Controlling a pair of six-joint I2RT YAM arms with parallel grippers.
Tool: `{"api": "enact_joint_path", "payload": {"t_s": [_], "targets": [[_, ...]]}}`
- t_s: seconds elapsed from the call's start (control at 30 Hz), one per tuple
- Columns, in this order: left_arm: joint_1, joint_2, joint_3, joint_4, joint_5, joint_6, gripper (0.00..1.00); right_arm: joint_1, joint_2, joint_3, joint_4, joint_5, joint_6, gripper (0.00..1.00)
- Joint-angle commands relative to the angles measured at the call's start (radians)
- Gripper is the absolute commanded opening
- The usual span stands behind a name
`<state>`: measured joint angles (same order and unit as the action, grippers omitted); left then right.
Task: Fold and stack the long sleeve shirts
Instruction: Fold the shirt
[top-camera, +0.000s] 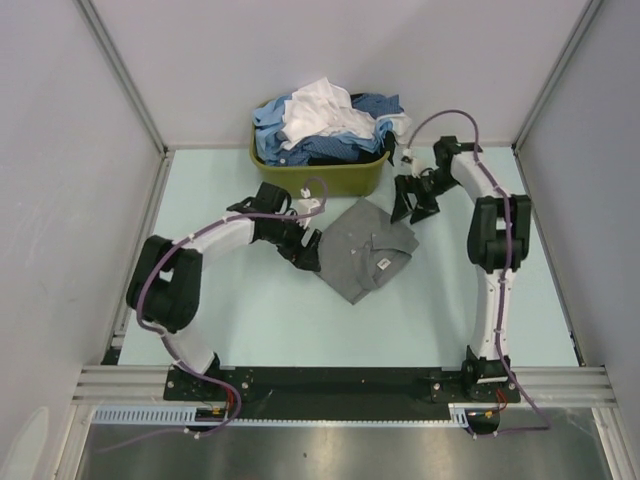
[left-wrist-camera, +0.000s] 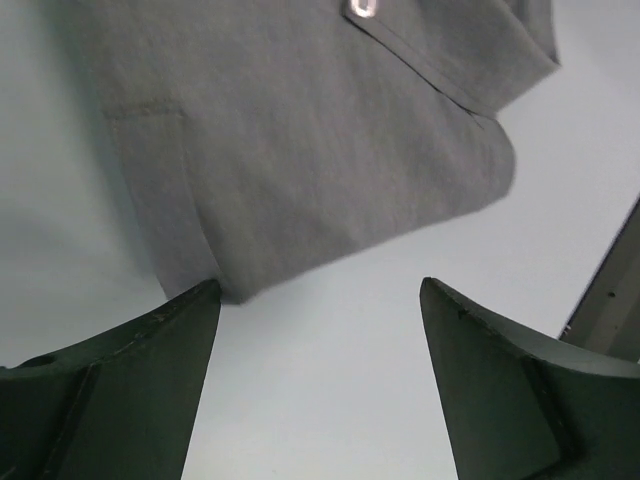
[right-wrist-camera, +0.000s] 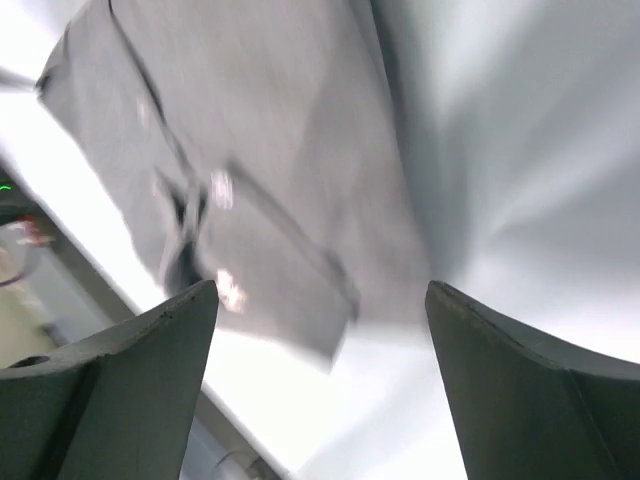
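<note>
From above, the grey shirt (top-camera: 365, 250) lies folded on the desk (top-camera: 250, 320), just in front of the basket (top-camera: 330, 180), where the other shirts (top-camera: 320, 125) are heaped. The left hand (top-camera: 305, 252) is at its left edge and the right hand (top-camera: 415, 205) is near its far right corner. Both are released and hold nothing.

In the left wrist view, the fingers (left-wrist-camera: 150, 380) stand wide apart. One tip is right at the shirt's corner, and I cannot tell if it touches.

The right wrist view is blurred. The fingers (right-wrist-camera: 520, 390) are spread, and the shirt lies beyond them.

The risk, I think, is the left fingertip: if it catches the corner when the arm leaves, the fold may open. Also, the next shirt lifted from the basket may drag over this one, because they are so near.
</note>
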<state>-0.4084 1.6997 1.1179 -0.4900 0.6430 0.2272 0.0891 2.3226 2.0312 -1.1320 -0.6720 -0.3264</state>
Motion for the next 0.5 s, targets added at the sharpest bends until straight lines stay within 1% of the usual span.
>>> {"api": "enact_joint_path", "payload": {"t_s": [0.0,0.03,0.1,0.13,0.2,0.23,0.3,0.33,0.43,0.47], "targets": [[0.003,0.08,0.086,0.118,-0.034,-0.064,0.86,-0.181,-0.193,-0.268,0.038,-0.072,0.075,0.9],[0.002,0.095,0.098,0.123,-0.089,-0.074,0.86,-0.201,-0.216,-0.313,0.044,-0.111,0.09,0.88],[0.003,0.147,0.143,0.113,-0.103,-0.083,0.86,-0.239,-0.273,-0.408,0.08,-0.141,0.121,0.88],[0.002,0.159,0.152,0.11,-0.13,-0.081,0.85,-0.245,-0.285,-0.492,0.09,-0.161,0.131,0.86],[0.002,0.193,0.177,0.088,-0.135,-0.071,0.84,-0.252,-0.315,-0.561,0.13,-0.181,0.164,0.85],[0.0,0.199,0.18,0.085,-0.143,-0.063,0.84,-0.253,-0.319,-0.625,0.142,-0.214,0.177,0.82],[0.002,0.212,0.177,0.071,-0.16,-0.043,0.79,-0.253,-0.321,-0.678,0.184,-0.271,0.223,0.8],[0.003,0.218,0.175,0.062,-0.157,-0.039,0.77,-0.252,-0.318,-0.716,0.213,-0.284,0.237,0.79],[0.011,0.241,0.169,0.019,-0.122,-0.046,0.64,-0.253,-0.298,-0.749,0.245,-0.32,0.268,0.77],[0.016,0.245,0.166,0.005,-0.094,-0.051,0.56,-0.256,-0.289,-0.759,0.248,-0.327,0.273,0.77]]}}
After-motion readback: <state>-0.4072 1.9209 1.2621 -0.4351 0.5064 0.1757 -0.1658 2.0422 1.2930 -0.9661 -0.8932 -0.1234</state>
